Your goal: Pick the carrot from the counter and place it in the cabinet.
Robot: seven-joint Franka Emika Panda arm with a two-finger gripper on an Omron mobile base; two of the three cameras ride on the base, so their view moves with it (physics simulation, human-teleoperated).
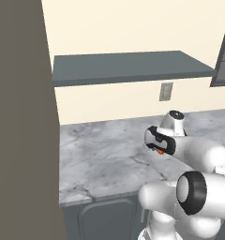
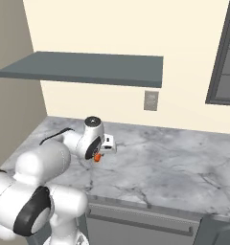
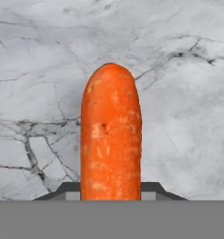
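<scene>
Carrot [image 3: 111, 135] clamped between the gripper [image 2: 98, 154] tips, long axis running crosswise to the fingers, free end pointing sideways over the counter [image 3: 188, 102]. Jaws closed snug on its other end. Cabinet [image 2: 88, 67] sits well above and behind; judged next move is a lift upward
</scene>
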